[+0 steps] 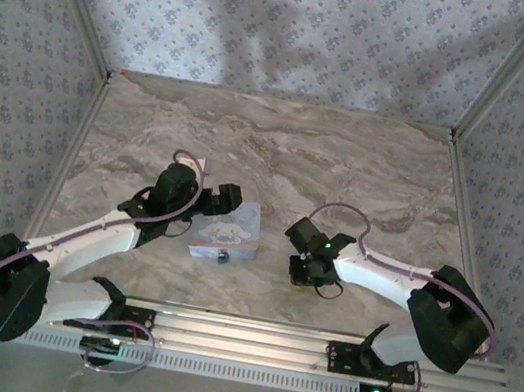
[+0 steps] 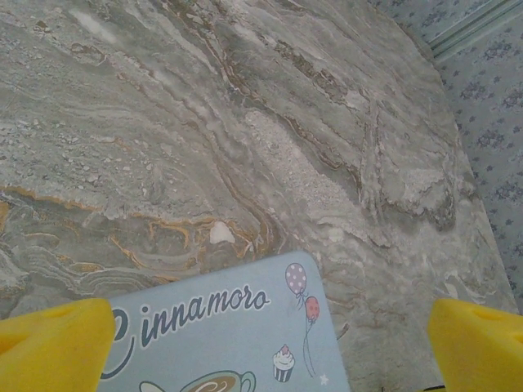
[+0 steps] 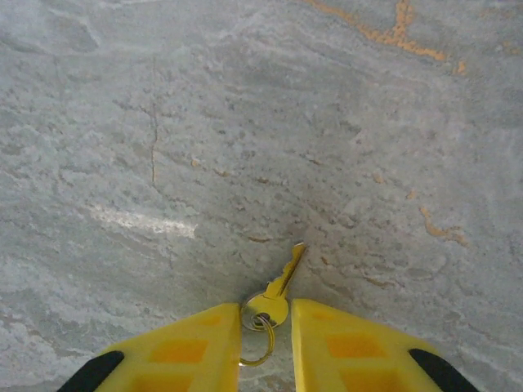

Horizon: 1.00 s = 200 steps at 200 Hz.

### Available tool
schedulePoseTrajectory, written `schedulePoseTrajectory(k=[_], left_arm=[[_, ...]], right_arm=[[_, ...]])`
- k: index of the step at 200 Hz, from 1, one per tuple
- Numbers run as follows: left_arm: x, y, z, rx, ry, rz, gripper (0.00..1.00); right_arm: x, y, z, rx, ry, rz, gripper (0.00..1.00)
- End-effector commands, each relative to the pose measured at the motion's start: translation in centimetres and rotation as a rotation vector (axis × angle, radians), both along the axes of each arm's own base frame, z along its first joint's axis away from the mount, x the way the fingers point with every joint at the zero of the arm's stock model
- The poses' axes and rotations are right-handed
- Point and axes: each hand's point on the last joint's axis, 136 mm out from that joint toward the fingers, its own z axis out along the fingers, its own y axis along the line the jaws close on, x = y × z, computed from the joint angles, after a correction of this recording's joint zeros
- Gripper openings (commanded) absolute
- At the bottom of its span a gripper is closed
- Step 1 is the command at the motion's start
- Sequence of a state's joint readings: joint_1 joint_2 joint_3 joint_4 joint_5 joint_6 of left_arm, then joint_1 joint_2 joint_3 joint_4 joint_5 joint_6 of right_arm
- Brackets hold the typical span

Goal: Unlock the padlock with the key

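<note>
The small brass key [image 3: 283, 278] lies flat on the marble, its ring [image 3: 266, 349] trailing back between my yellow fingers. My right gripper [image 3: 267, 322] has closed in on the key's round head, one pad on each side of it. In the top view the right gripper [image 1: 308, 270] points down at the table, right of the tin. The tiny dark padlock [image 1: 222, 256] hangs at the near edge of the pale blue tin [image 1: 225, 232]. My left gripper [image 2: 265, 343] hovers wide open over the tin's lid [image 2: 229, 327], its fingers [image 2: 53, 347] far apart.
The marble tabletop [image 1: 280, 149] is walled on three sides by patterned panels. An aluminium rail [image 1: 247, 336] carries both arm bases along the near edge. The tin's far corner [image 2: 306, 265] lies well inside the table.
</note>
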State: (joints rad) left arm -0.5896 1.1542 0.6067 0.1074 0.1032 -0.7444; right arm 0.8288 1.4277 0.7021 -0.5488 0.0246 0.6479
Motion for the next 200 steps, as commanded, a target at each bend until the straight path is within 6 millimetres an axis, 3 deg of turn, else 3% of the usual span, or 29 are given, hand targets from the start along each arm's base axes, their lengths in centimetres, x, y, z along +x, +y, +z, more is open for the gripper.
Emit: schedulePoseTrajectory(k=[1, 62, 119, 156, 200], left_arm=[[0.5, -0.3, 1.5, 0.004, -0.039, 0.0, 0.98], [0.7, -0.2, 2.1, -0.001, -0.047, 0.007, 0.98], [0.5, -0.2, 3.0, -0.028, -0.055, 0.014, 0.98], [0.3, -1.2, 4.2, -0.113, -0.015, -0.004, 0.98], [0.1, -4.0, 6.7, -0.28, 0.066, -0.092, 0.96]], right_arm=[[-1.2, -0.2, -0.4, -0.025, 0.051, -0.004, 0.2], [-1.6, -0.7, 0.1, -0.029, 0.053, -0.003, 0.04], [-1.3, -2.0, 0.9, 0.002, 0.03, -0.027, 0.0], [0.2, -1.8, 3.0, 0.071, -0.071, 0.017, 0.0], [2.4, -0.9, 6.4, 0.185, -0.192, 0.068, 0.0]])
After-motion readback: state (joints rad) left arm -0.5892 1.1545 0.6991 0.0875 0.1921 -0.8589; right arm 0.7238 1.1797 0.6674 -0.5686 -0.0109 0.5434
